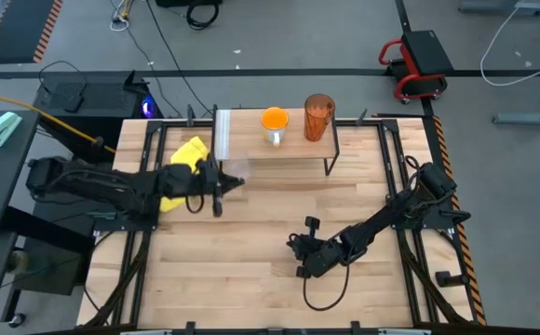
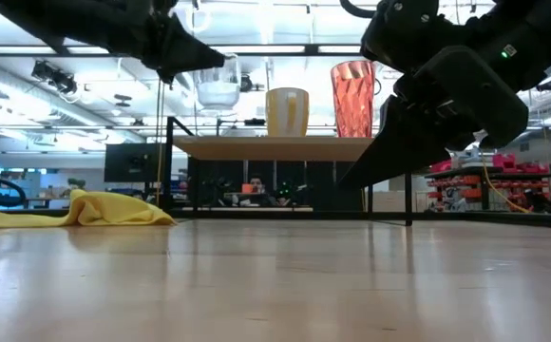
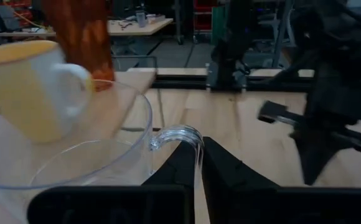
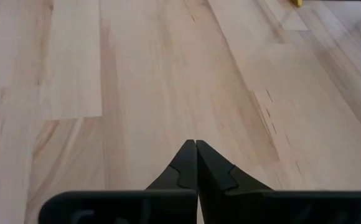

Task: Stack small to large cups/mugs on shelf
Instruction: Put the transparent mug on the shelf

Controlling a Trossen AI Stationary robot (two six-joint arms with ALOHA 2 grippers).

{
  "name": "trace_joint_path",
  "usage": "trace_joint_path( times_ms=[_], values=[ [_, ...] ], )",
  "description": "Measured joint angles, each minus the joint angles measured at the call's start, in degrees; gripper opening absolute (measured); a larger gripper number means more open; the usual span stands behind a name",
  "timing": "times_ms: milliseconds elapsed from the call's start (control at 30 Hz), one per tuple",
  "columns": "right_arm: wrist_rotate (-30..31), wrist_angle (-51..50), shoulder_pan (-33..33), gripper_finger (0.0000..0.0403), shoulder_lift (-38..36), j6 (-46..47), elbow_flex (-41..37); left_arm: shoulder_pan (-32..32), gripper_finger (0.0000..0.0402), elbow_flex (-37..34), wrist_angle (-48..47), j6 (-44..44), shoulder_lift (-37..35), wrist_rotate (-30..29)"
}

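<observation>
The small clear glass cup (image 2: 218, 87) hangs in the air at the shelf's left end, held by my left gripper (image 3: 199, 146), which reaches in from the table's left (image 1: 220, 187). The orange mug (image 1: 274, 119) with its white handle and the tall amber tumbler (image 1: 318, 116) stand upright on the light-wood shelf (image 1: 293, 147); in the low view the mug (image 2: 287, 112) is left of the tumbler (image 2: 353, 98). My right gripper (image 4: 196, 146) is shut and touches nothing, low over the tabletop toward the near right (image 1: 303, 257). My left gripper pinches the glass cup's clear loop handle (image 3: 179, 132) between its two fingers. The fingers come in roughly level from the table's left side. The cup is upright and lifted clear, its bowl (image 3: 68, 155) ahead of the fingers, above shelf-board height in the low view.
A crumpled yellow cloth (image 1: 184, 163) lies on the table under my left arm, left of the shelf. The shelf's thin black legs (image 1: 327, 164) stand near the table's far edge. Bare wood (image 1: 251, 233) lies between the two arms. A person sits in the room beyond (image 2: 254, 187).
</observation>
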Motion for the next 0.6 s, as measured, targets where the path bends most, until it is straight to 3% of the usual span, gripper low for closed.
trace_joint_path(
  times_ms=[367, 600],
  values=[
    [0.0, -0.6, 0.0, 0.0002, 0.0, 0.0, 0.0, 18.7, 0.0017, 0.0, -1.2, 1.2, -1.3, 17.2],
    [0.0, -0.6, -0.2, 0.0002, 0.0, -0.1, 0.0, 27.2, 0.0017, 2.3, -3.1, 3.2, -0.8, 26.2]
  ],
)
